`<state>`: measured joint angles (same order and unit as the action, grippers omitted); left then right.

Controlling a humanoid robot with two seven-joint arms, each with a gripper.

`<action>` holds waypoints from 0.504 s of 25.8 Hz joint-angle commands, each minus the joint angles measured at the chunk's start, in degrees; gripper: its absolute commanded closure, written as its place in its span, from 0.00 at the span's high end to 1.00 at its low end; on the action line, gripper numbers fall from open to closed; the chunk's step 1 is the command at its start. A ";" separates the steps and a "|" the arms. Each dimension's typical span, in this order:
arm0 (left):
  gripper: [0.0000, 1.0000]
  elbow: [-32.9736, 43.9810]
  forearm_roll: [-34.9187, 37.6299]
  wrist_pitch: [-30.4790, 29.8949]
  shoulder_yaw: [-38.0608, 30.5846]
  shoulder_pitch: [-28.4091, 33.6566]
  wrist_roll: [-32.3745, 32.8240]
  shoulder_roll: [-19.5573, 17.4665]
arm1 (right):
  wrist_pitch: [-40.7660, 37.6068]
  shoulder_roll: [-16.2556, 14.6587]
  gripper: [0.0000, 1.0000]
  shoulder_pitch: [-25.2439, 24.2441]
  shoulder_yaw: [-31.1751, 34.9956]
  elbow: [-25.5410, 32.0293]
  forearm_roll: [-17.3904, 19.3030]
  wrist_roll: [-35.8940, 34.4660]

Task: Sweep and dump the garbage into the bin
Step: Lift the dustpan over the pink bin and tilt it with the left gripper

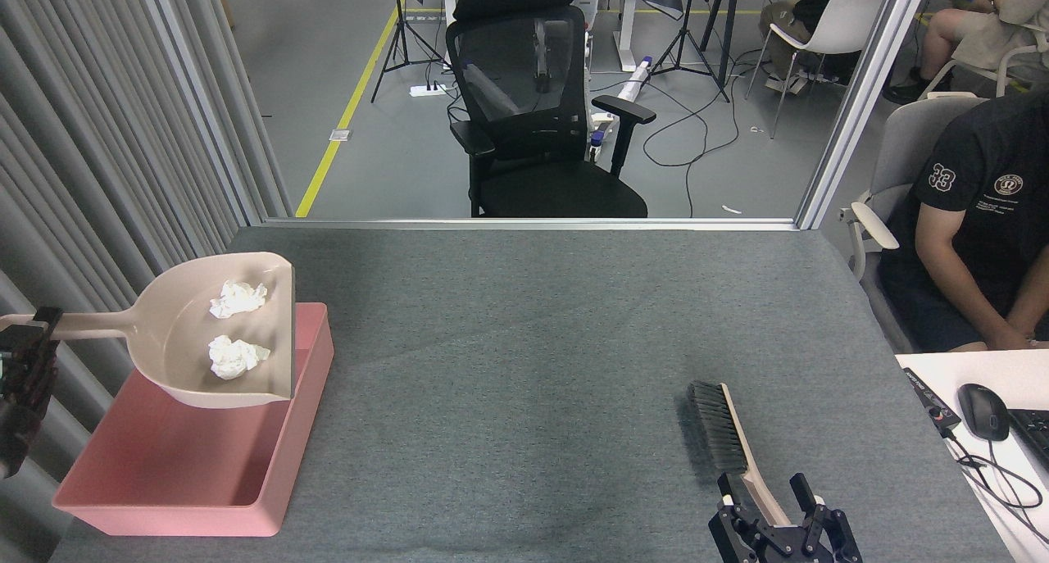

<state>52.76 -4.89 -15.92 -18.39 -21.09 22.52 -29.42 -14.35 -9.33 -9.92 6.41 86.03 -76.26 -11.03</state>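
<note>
Smooth pink plastic bin (pixel 307 399), crumpled paper garbage (pixel 233 356), matt felt-like table (pixel 533 342)

A black office chair (pixel 537 120) stands beyond the grey worktop (pixel 574 317), a seated person (pixel 979 219) and computer mouse (pixel 982 411) at right.

Pink bin (pixel 176 485), beige dustpan (pixel 180 342), white garbage (pixel 233 356), grey table (pixel 574 342)

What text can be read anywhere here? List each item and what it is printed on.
"33": white number on the sleeve of the person's black T-shirt.
Round white emblem on the T-shirt's chest: lettering too small to read.
No readable text on the dustpan, pink bin or brush.
</note>
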 commanded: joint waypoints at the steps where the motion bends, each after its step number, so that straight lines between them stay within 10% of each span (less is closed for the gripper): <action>1: 0.18 -7.32 -0.39 -4.99 -0.24 -0.36 0.77 -3.72 | -1.20 -0.34 0.99 -0.01 0.00 0.01 0.76 -0.14; 13: 0.18 -25.07 1.99 -16.69 0.20 -6.34 0.34 -12.15 | -2.87 -2.80 0.99 -0.01 -0.09 0.01 2.70 -0.14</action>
<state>29.99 -4.03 -31.06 -18.41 -25.71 23.07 -40.06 -16.94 -11.58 -9.93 6.33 86.04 -73.69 -11.21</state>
